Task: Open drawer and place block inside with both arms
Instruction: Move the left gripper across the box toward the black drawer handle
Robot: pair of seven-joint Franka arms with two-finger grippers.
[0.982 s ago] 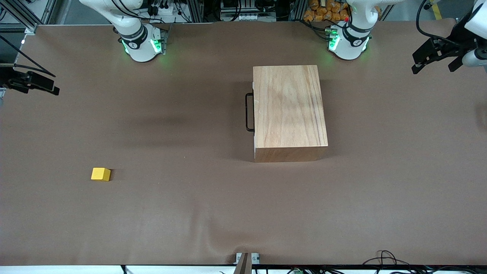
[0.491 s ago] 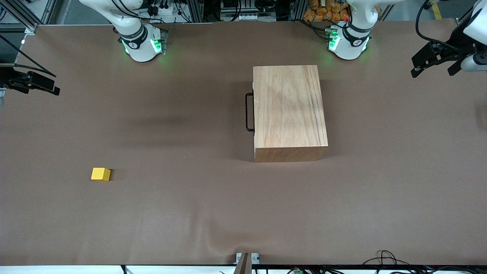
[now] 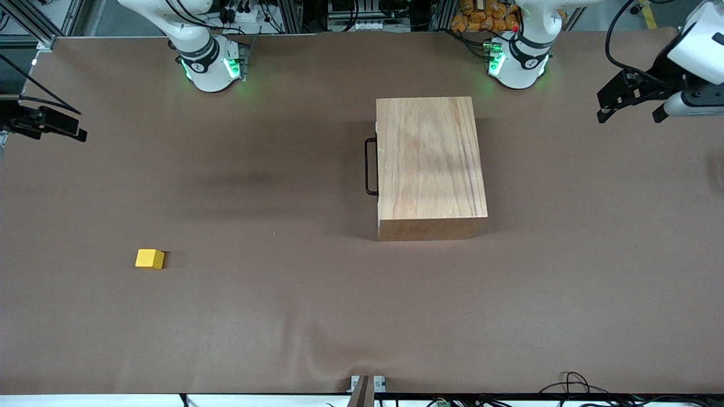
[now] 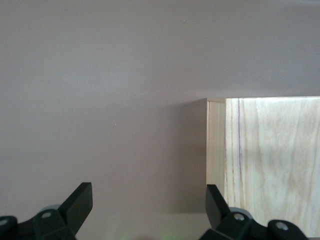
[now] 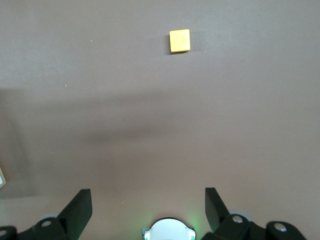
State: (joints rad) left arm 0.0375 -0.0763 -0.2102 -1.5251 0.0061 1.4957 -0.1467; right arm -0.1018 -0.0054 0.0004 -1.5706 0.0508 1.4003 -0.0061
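Brown matting covers the table [image 3: 283, 328] from edge to edge, and a few loose cables and a small bracket sit at its edge closest to the front camera. Nearest of the task's things is the block [image 3: 150, 259], a small yellow cube lying alone on the mat toward the right arm's end of the table, well apart from everything else; the right wrist view also shows it [image 5: 180, 40] resting flat on bare mat. Farther from the camera stands the wooden box [image 3: 430, 167], large and plain, nearer the left arm's end than the block is. The drawer [image 3: 377, 169] is pushed fully in, only a sliver of its white front panel showing along the box's side that faces the right arm's end, and the thin black handle [image 3: 370, 167] stands out from that panel. The right gripper [image 3: 56, 127] hangs over the table's edge at the right arm's end, its fingers [image 5: 77, 205] spread wide apart and holding nothing. The left gripper [image 3: 630, 104] hangs over the mat at the left arm's end, clear of the box, its fingers [image 4: 80, 202] likewise spread apart and empty; its wrist view takes in one corner of the box [image 4: 265, 160]. Farthest off, the two round bases glow green, the right arm's base [image 3: 209, 65] and the left arm's base [image 3: 517, 62].
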